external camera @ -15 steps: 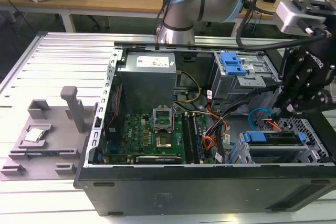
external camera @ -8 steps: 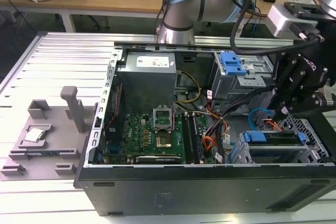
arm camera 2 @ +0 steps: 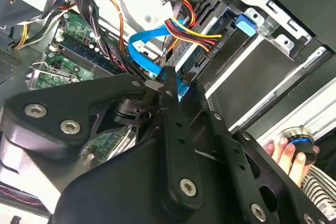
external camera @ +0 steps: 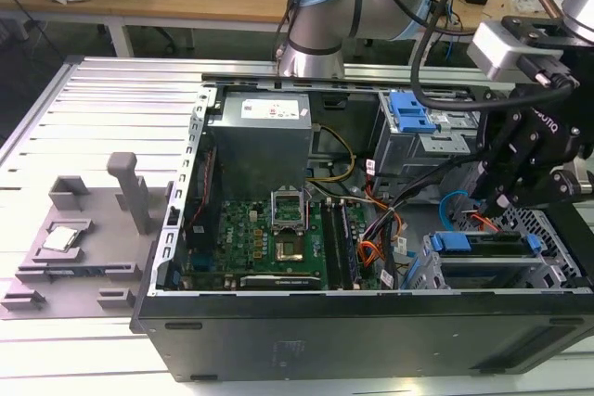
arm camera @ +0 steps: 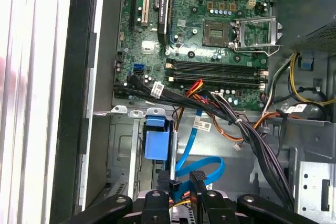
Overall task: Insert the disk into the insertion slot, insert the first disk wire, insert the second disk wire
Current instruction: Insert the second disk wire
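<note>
The disk (external camera: 452,241) lies in the insertion slot (external camera: 557,229), the low perforated silver cage at the exterior view's right; its blue carrier tab (arm camera 2: 245,24) (arm camera: 157,142) shows in both wrist views. A black plug with red, yellow and black wires (arm camera 2: 210,45) sits against the disk's end. A flat blue wire (arm camera 2: 149,43) (arm camera: 202,165) loops down to my gripper (arm camera 2: 160,83) (arm camera: 181,182) (external camera: 492,203). The gripper hangs just over the disk's cabled end, and its black fingers (arm camera: 164,181) are part open around that wire's end.
The open case holds a motherboard (external camera: 260,238), a grey power supply (external camera: 260,136) and a taller grey cage with a blue tab (external camera: 413,113). Black and orange cable bundles (arm camera: 252,140) cross beside the slot. A grey fixture (external camera: 83,238) lies outside. A person's hand (arm camera 2: 283,153) is nearby.
</note>
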`<action>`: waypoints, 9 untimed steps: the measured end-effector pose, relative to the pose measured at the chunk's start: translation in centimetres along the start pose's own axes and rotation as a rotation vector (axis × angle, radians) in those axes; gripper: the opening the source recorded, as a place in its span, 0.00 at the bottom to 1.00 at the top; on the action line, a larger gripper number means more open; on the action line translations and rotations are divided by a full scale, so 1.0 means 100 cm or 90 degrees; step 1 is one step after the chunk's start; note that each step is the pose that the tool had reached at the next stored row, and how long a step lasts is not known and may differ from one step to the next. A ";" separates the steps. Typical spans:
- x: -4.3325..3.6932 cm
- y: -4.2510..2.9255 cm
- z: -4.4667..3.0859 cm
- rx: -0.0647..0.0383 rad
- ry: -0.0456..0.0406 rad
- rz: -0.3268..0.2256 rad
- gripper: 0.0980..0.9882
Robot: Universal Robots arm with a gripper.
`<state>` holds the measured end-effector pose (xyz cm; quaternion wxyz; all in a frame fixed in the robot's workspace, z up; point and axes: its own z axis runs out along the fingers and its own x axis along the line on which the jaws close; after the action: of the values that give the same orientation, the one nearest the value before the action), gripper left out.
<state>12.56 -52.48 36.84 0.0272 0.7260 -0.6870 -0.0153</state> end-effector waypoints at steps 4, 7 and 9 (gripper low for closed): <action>0.0000 0.0000 0.0000 0.000 0.0001 0.000 0.21; 0.0000 0.0000 0.0000 0.000 0.0002 0.000 0.07; 0.0000 0.0000 0.0000 0.000 0.0002 0.000 0.07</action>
<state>12.56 -52.48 36.84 0.0274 0.7260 -0.6870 -0.0151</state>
